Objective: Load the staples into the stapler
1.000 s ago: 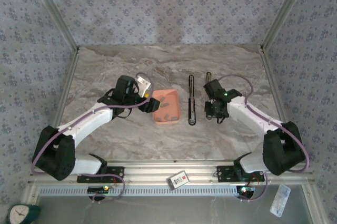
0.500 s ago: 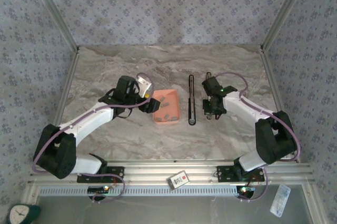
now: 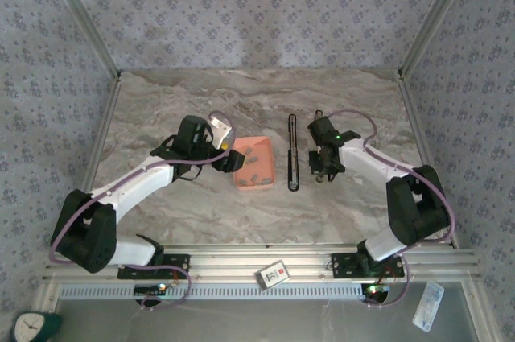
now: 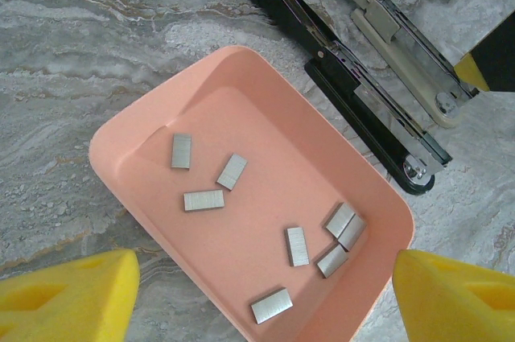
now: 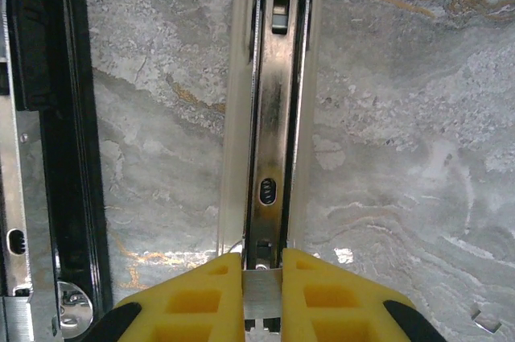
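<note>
On the grey veined marble tabletop (image 3: 201, 100), the salmon-orange rectangular plastic tray (image 4: 105, 157) sits about mid-table. The short grey metal staples (image 4: 203, 199) lie scattered inside it, two of them touching. Just right of the tray lies the long black stapler (image 3: 293, 153), running front to back. Right of that, alongside but apart, is the cream-sided steel stapler arm (image 5: 269, 117). The left gripper (image 4: 261, 306) hangs above the tray's left side. The right gripper (image 5: 261, 294) sits over the cream arm's near part, pinching a staple strip.

Eight short grey staple strips (image 4: 203, 199) lie scattered flat in a salmon tray (image 4: 121, 173). Beside it, a black stapler (image 4: 322, 68) and a beige stapler (image 4: 402, 44) lie parallel on the tabletop (image 4: 80, 36).
</note>
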`<state>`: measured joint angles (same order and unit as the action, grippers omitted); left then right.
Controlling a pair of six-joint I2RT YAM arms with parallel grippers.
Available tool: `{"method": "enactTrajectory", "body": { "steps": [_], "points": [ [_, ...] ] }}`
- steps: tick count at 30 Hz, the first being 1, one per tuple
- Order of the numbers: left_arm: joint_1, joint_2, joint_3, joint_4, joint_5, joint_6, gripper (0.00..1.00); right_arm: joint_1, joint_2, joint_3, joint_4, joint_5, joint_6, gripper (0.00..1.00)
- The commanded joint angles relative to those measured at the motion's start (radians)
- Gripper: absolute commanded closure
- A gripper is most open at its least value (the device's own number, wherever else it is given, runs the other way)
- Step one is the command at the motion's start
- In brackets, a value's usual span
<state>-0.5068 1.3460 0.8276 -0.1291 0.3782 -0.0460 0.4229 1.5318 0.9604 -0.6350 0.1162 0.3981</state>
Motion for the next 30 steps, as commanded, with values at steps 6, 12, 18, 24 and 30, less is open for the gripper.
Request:
{"method": "enactTrajectory", "body": {
  "steps": [6,12,18,24,30],
  "points": [
    [-0.007,0.005,0.018,0.011,0.022,-0.002,0.18,-0.006,0.019,0.018,-0.004,0.014,-0.018,0.85],
    [-0.007,0.006,0.018,0.010,0.022,-0.002,0.18,-0.003,0.022,0.017,-0.004,0.036,-0.018,0.85],
    [-0.006,0.007,0.019,0.011,0.023,-0.002,0.18,0.003,0.028,0.015,-0.005,0.042,-0.020,0.85],
    [-0.007,0.007,0.021,0.010,0.024,-0.003,0.18,0.010,0.031,0.015,-0.010,0.045,-0.018,0.85],
    [-0.008,0.007,0.020,0.009,0.024,-0.003,0.18,0.015,0.028,0.015,-0.016,0.044,-0.015,0.85]
  ]
}}
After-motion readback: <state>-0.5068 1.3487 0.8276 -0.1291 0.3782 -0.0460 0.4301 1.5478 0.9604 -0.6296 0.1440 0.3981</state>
